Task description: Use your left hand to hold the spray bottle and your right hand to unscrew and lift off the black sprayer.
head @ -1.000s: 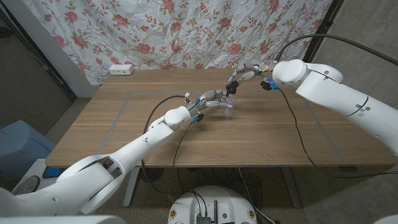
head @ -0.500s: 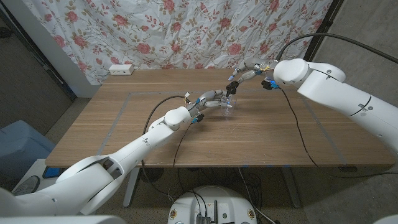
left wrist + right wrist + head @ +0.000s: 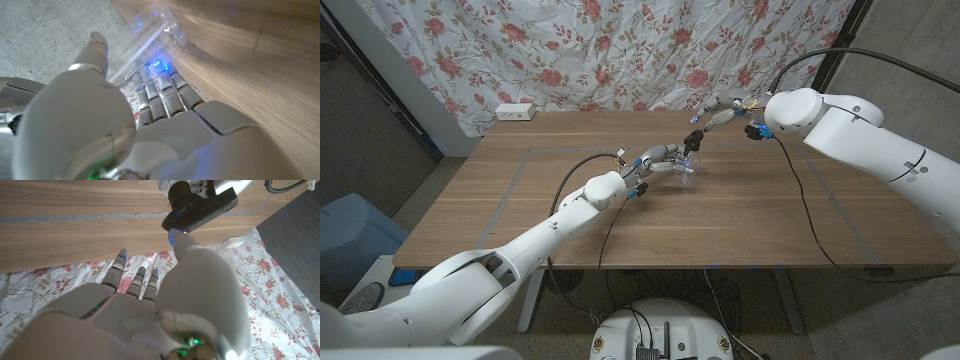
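At the same height as a second ago, the black sprayer [image 3: 200,206] is on the bottle. At its 7 o'clock, the clear bottle [image 3: 686,172] is clasped upright on the table [image 3: 520,200] by left hand [image 3: 658,158] fingers; contents can't be judged.

There is one clear spray bottle [image 3: 687,172], one black sprayer [image 3: 200,206], two robot hands, the left hand [image 3: 663,156] and the right hand [image 3: 715,113], one wooden table [image 3: 520,200], one white power strip [image 3: 515,112] and one flowered curtain [image 3: 620,50].
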Motion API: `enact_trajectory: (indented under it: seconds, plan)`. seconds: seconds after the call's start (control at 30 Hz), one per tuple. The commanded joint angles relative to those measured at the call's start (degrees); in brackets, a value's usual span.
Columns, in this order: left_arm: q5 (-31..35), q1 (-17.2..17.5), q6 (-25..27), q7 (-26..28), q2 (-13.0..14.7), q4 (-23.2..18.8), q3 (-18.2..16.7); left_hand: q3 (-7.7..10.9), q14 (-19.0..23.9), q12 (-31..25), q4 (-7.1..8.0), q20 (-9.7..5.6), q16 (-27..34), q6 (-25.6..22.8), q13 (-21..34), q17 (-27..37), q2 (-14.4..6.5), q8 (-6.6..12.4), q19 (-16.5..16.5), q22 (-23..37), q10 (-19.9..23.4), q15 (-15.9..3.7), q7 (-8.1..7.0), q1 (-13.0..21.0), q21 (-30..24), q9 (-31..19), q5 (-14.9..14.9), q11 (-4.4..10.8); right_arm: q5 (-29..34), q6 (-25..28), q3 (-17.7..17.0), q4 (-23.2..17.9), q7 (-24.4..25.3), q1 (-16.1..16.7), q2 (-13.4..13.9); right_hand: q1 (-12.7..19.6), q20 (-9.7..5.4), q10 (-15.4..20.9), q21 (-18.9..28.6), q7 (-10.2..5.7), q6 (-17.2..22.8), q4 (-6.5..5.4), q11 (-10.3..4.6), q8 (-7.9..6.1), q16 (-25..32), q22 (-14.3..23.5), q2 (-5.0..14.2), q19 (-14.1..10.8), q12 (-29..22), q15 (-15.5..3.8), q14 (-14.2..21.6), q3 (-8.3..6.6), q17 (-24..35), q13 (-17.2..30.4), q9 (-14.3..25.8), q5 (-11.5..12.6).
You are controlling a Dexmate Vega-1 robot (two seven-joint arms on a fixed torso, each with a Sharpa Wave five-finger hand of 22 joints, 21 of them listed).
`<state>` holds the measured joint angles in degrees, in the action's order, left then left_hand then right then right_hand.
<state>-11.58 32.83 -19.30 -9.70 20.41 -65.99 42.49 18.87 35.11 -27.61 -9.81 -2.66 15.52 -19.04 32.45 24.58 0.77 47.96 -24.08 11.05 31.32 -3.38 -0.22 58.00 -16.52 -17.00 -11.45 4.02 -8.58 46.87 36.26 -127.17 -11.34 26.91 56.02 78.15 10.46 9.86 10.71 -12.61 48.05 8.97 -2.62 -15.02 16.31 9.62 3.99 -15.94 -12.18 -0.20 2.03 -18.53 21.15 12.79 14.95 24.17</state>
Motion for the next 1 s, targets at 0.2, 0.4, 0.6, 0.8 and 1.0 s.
enact_trajectory:
  seconds: [0.2,0.4,0.6,0.8,1.0]
  plan:
    - [0.3,0.1,0.2,0.6,0.3,-0.4,-0.2,0.49,0.5,-0.3,0.03,0.05,-0.2,-3.6,6.6,0.2,-7.4,16.51,-0.4,0.2,7.4,-7.54,-3.07,-0.2,-0.2,-0.1,-0.3,6.71,-1.6,0.9,-1.3,-1.1,-0.6,-0.4,1.6,-6.5,1.16,-0.6,0.5,0.08,-3.1,-1.77,1.54,2.22,-0.1,0.0,-1.10,-2.7,-0.1,1.92,0.5,3.11,-0.1,0.1,-0.6,-0.6]
    - [0.3,0.1,0.2,0.7,0.3,-0.4,-0.3,0.49,0.5,-0.3,0.06,0.04,-0.2,-3.6,6.6,0.2,-7.4,16.54,-0.5,0.2,7.2,-7.58,-2.97,-0.2,-0.3,-0.1,-0.3,6.58,-0.9,2.4,-0.7,-2.6,0.0,-0.6,2.0,-13.8,1.61,-0.5,0.3,1.15,-4.8,-3.75,2.95,3.16,-0.3,0.0,-1.53,-3.5,-0.3,3.18,0.8,5.97,-0.5,0.0,-0.8,-1.7]
    - [0.3,0.1,0.2,0.7,0.4,-0.5,-0.3,0.49,0.6,-0.3,0.07,0.04,-0.3,-3.6,6.7,0.2,-7.4,16.58,-0.5,0.2,7.3,-7.56,-2.99,-0.3,-0.3,0.0,-0.3,6.62,-0.6,3.8,-0.4,-3.5,0.6,-0.7,2.1,-17.9,1.53,-0.6,0.2,2.72,-6.6,-5.05,3.29,3.61,-0.4,0.1,-1.06,-3.7,-0.3,3.32,0.9,7.27,-0.5,0.0,-0.7,-2.7]
    - [0.2,0.2,0.2,0.7,0.4,-0.5,-0.3,0.49,0.6,-0.3,0.08,0.06,-0.3,-3.6,6.7,0.2,-7.4,16.63,-0.5,0.2,7.3,-7.53,-2.94,-0.4,-0.3,0.0,-0.3,6.46,1.0,5.6,1.2,-5.0,0.9,-1.6,2.3,-21.3,1.70,-0.2,0.2,4.53,-7.5,-6.08,4.53,3.65,-0.2,0.1,-1.08,-4.1,-0.5,4.15,1.4,8.49,-0.5,0.0,-0.6,-3.8]
    - [0.2,0.2,0.1,0.6,0.4,-0.4,-0.2,0.53,0.6,-0.2,0.05,0.06,-0.3,-3.6,6.6,0.2,-7.5,16.67,-0.5,0.2,7.3,-7.52,-2.93,-0.3,-0.3,0.1,-0.3,6.59,2.2,7.4,2.4,-5.9,0.8,-2.4,2.5,-23.8,1.77,0.1,0.2,5.13,-7.8,-6.78,5.04,3.60,-0.2,0.1,-1.36,-4.2,-0.5,4.64,1.8,9.43,-0.5,0.0,-0.6,-4.8]
